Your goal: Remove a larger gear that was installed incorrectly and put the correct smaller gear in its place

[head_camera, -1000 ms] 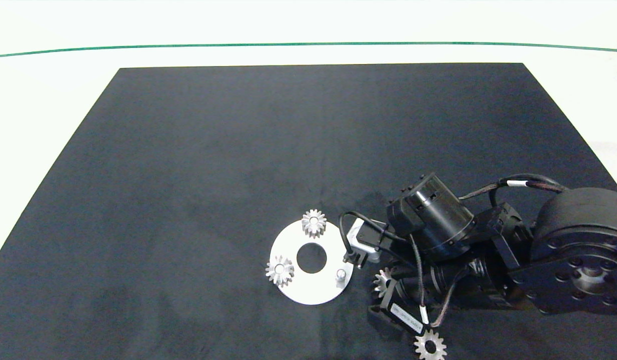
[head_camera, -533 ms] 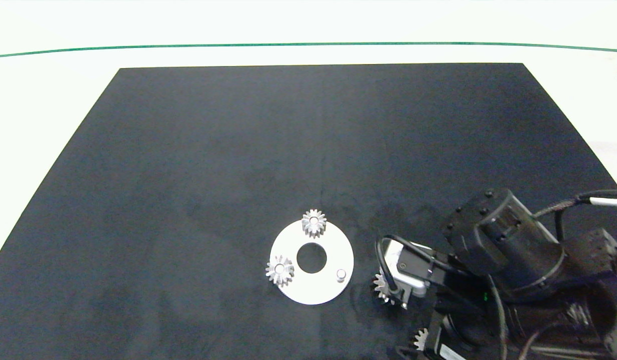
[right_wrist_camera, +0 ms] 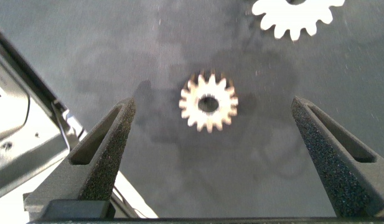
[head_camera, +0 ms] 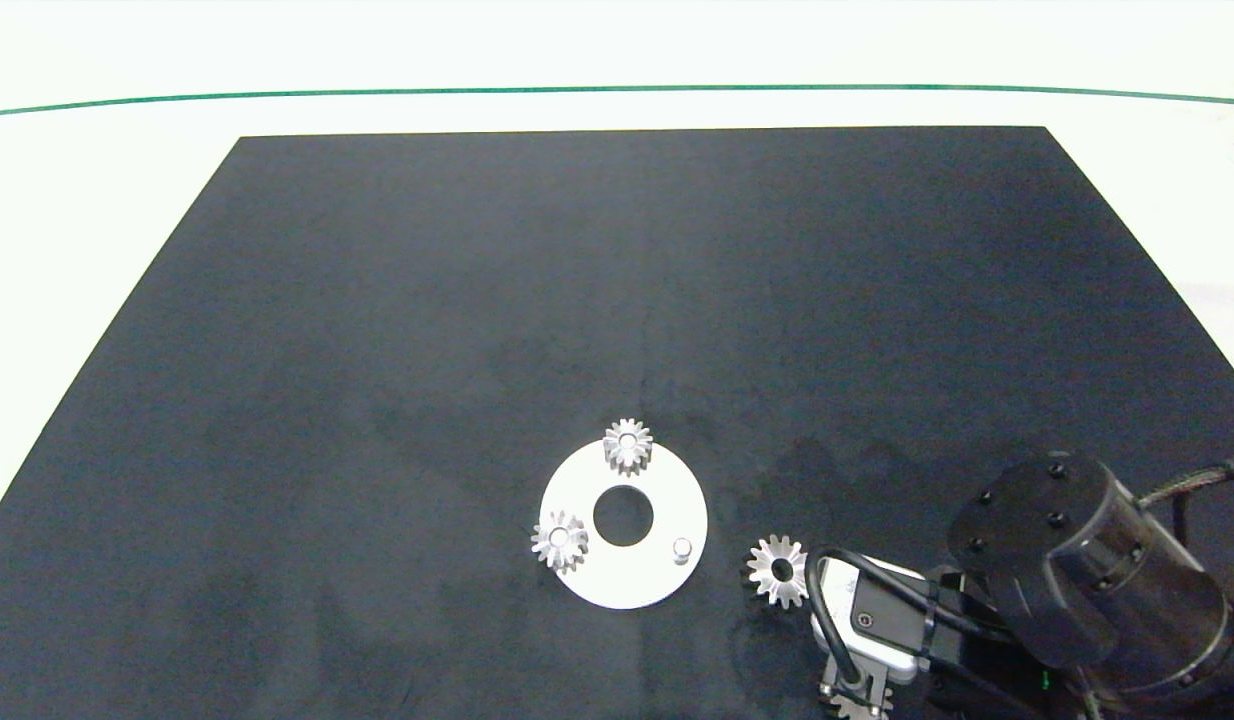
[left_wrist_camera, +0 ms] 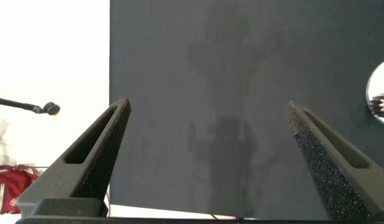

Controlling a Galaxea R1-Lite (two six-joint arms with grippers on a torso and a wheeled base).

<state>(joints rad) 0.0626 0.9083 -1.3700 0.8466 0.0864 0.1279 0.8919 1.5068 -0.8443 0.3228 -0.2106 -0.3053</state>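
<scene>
So the right arm (head_camera: 1077, 580) has pulled back from the plate (head_camera: 577, 575) toward the near right corner of the mat (head_camera: 427, 300). That uncovers the larger gear (head_camera: 779, 571), which was half hidden under it a second ago.

Going left to right: the left gripper (left_wrist_camera: 207, 104) doesn't show up in the head view at all. Its own camera has its fingers wide apart with nothing between them, hanging over bare mat near the mat's edge. A sliver of the plate and a few gear teeth (left_wrist_camera: 383, 103) are cut off at the side of that view.

The plate lies flat, with two small gears (head_camera: 628, 445) seated on it, one at the far side and one at the near left. The third peg (head_camera: 682, 548) is bare. The larger gear lies flat on the mat just beside the plate's right edge, not touching it.

The smaller gear (head_camera: 859, 708) is near it on the mat, but mostly buried under the wrist camera (head_camera: 877, 620) and clipped by the frame edge, so only some teeth show.

The right gripper (right_wrist_camera: 211, 102) can't be made out from above. Its wrist view shows the fingers spread apart with the smaller gear (right_wrist_camera: 208, 102) on the mat between them, a bit blurry, so it's hard to tell how high the tips are above it. The larger gear (right_wrist_camera: 297, 15) is half cut off there.
</scene>
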